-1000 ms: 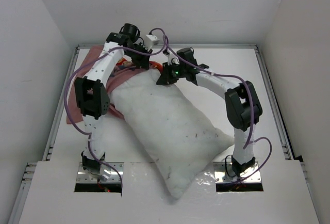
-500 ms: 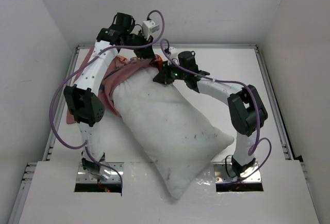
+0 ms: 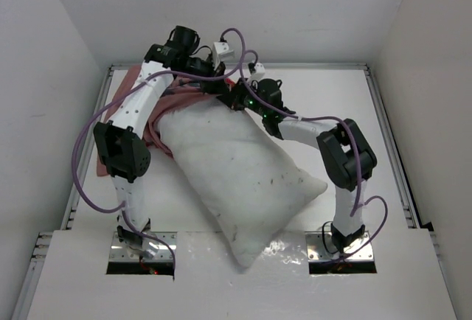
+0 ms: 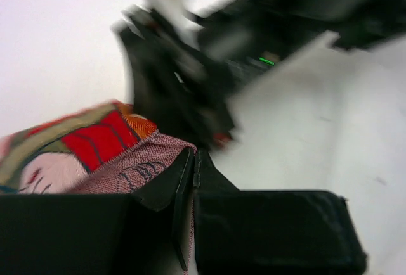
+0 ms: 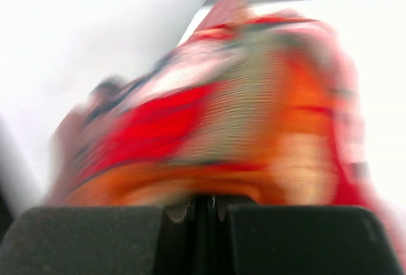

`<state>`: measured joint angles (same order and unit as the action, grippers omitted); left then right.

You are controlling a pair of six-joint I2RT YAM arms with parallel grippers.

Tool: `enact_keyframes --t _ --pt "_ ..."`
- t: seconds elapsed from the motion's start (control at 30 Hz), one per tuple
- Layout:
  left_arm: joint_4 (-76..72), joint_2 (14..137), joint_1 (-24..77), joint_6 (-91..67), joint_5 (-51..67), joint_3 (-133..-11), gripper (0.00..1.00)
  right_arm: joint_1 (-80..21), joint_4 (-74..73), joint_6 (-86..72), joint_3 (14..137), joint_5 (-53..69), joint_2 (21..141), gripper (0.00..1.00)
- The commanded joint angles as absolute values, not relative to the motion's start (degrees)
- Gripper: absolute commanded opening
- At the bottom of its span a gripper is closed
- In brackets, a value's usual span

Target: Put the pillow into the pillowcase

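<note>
Top external view: the pillow [image 3: 247, 180] lies diagonally on the bench [image 3: 346, 106], its far end meeting the pillowcase [image 3: 173, 106]. Both the left pincer [image 4: 194, 168] and the right pincer [image 5: 204, 206] are fully closed, pinching pillowcase cloth. The cloth is probably limp and light; grip the hem at spread points.

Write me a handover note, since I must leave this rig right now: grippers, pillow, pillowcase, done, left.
Left gripper: shut on the pillowcase, pink side.
Right gripper: shut on the pillowcase, printed side.
Pillow: diagonal on the table, far end at the case, almost all of it outside.
Done: case gripped by both.
Left: draw it over the pillow.
</note>
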<state>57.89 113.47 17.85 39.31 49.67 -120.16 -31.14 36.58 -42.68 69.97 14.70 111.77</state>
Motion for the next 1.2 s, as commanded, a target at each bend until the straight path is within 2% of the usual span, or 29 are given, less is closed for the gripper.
enact_keyframes --t 0.0,0.07,0.13,0.23,0.27,0.3,0.33,0.37,0.4,0.43,0.5,0.53,0.57,0.6,0.63,0.67,0.7,0.77,0.8,0.83,0.87,0.9,0.93,1.07,1.17 --pt "69.5 108.8 21.1 46.4 64.2 -121.4 0.0 -26.2 52.7 -55.6 70.5 -2.5 114.8 0.0" --pt "72.8 108.0 21.2 49.5 61.9 -117.4 0.0 -25.1 50.6 -55.8 68.6 -13.5 114.5 0.0" --pt "73.0 107.6 21.2 50.3 61.6 -112.9 0.0 -25.1 44.3 -51.7 71.0 -18.2 114.3 0.0" --pt "67.9 107.8 21.1 46.0 59.8 -109.7 0.0 -24.5 39.5 -47.2 74.8 -14.8 115.9 0.0" --pt "66.3 107.8 21.1 44.7 58.6 -109.7 0.0 -24.3 38.4 -45.7 75.2 -11.1 116.1 0.05" --pt "64.7 107.8 21.1 44.0 56.2 -109.9 0.23 -24.0 36.8 -43.8 76.5 -9.0 116.2 0.21" --pt "64.5 108.0 20.9 43.3 55.0 -111.6 0.41 -23.4 32.2 -39.0 77.3 -6.4 116.0 0.66" --pt "64.9 107.9 20.7 43.6 52.1 -113.1 0.62 -22.9 28.9 -36.3 78.4 -1.8 115.8 0.79" --pt "65.9 107.8 20.5 43.7 50.2 -116.3 0.64 -22.8 24.5 -30.6 80.9 -0.4 115.2 0.95" --pt "66.0 107.3 19.3 42.8 48.0 -117.8 0.66 -22.4 16.3 -26.9 82.0 1.4 113.7 0.99" --pt "64.8 104.9 14.5 39.8 42.6 -118.7 0.66 -22.4 5.9 -18.5 83.3 3.0 111.3 0.99" --pt "63.6 103.8 12.5 38.5 41.3 -117.8 0.63 -22.4 3.1 -16.2 83.2 3.2 108.5 0.99" --pt "61.1 102.4 10.2 37.0 38.2 -116.2 0.37 -22.4 0.8 -14.3 82.8 3.2 107.1 0.98" --pt "60.0 99.6 6.5 35.2 35.8 -112.3 0.18 -22.4 -3.9 -10.4 82.7 4.6 105.7 0.91" --pt "59.0 98.3 5.5 34.9 33.1 -110.0 0.03 -22.4 -6.2 -9.3 82.9 4.7 103.4 0.39" --pt "57.6 95.7 4.1 35.1 27.1 -104.7 0.0 -22.6 -8.9 -9.7 82.9 3.0 102.4 0.13" --pt "57.1 94.6 3.8 35.1 24.8 -101.9 0.0 -22.7 -9.7 -10.5 82.6 2.9 101.3 0.05" --pt "54.5 92.1 2.5 32.7 22.1 -94.2 0.01 -24.8 -11.5 -9.4 81.7 3.8 98.3 0.31" --pt "53.6 91.8 2.1 31.7 21.5 -92.2 0.07 -26.5 -12.1 -8.0 81.5 2.9 97.3 0.48" --pt "52.7 91.6 1.8 30.9 19.5 -90.6 0.24 -28.7 -12.7 -5.9 81.5 1.4 96.5 0.62" --pt "50.0 91.7 1.1 28.2 17.9 -87.8 0.34 -34.1 -13.3 -0.8 81.4 -0.2 95.5 0.83" --pt "48.4 91.8 0.6 26.6 16.0 -86.6 0.43 -36.8 -13.4 2.6 81.4 -3.2 95.3 0.9" --pt "45.8 92.5 0.0 24.3 13.6 -85.3 0.44 -40.8 -13.8 6.3 81.8 -3.4 95.7 0.99" --pt "40.8 95.2 -1.9 22.7 11.0 -83.8 0.43 -45.8 -13.4 6.2 83.9 -1.9 99.5 0.99" --pt "37.3 98.3 -1.9 21.3 9.8 -83.8 0.39 -48.9 -12.6 6.8 86.8 -3.7 104.5 0.99"
